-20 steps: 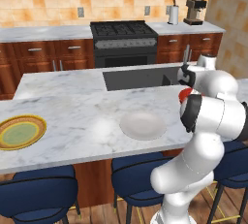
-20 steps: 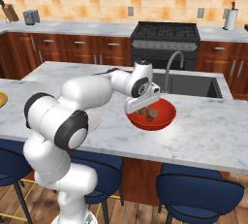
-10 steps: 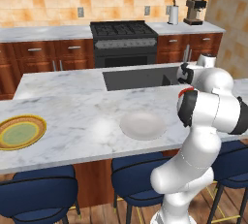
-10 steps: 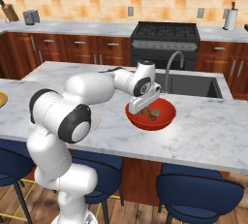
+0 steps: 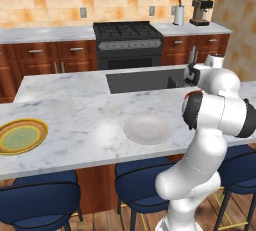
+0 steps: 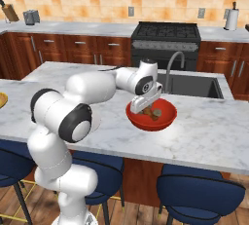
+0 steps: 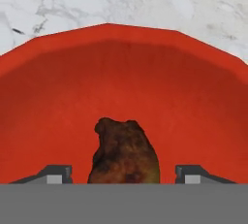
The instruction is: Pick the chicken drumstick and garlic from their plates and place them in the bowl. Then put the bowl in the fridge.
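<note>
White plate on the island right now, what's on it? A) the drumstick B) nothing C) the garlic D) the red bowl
B: in the left base view the white plate lies bare on the marble, while the right base view shows brown pieces inside the red bowl, with the gripper over it.

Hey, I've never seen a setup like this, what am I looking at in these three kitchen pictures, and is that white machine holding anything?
It is a computer-rendered kitchen. The white machine is a robot arm. Two pictures come from cameras behind it, left and right; the third looks along its end effector. On the marble counter lie a green plate with a yellow rim, a white plate and a red bowl. The end effector hangs over the bowl, fingers spread either side of a brown chicken piece lying inside; it grips nothing.
</note>
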Available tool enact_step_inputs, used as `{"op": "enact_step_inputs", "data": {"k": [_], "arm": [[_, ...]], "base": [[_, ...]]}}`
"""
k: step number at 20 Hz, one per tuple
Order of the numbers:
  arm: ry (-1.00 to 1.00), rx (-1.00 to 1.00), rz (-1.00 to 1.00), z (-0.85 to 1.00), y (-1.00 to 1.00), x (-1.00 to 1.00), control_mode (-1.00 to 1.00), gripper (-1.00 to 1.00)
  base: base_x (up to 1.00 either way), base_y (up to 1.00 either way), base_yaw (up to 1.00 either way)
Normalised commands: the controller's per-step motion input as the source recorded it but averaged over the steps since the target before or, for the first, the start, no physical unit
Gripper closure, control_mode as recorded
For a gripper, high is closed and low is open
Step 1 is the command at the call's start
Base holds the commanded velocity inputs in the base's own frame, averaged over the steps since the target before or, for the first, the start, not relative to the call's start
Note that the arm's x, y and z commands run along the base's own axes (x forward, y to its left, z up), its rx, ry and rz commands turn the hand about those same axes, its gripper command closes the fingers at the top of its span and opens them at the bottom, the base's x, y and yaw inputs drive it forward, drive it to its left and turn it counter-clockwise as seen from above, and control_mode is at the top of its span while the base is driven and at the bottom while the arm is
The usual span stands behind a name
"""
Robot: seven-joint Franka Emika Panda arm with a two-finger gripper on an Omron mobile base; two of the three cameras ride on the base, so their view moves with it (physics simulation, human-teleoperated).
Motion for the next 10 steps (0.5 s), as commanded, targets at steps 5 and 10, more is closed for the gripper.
{"op": "enact_step_inputs", "data": {"k": [5, 10], "arm": [[0.01, 0.0, 0.0, 0.17, 0.03, -0.12, -1.0, -1.0], [-0.05, 0.0, -0.02, 0.31, 0.07, -0.42, -1.0, -1.0]], "base": [[0.0, 0.0, 0.0], [0.0, 0.0, 0.0]]}}
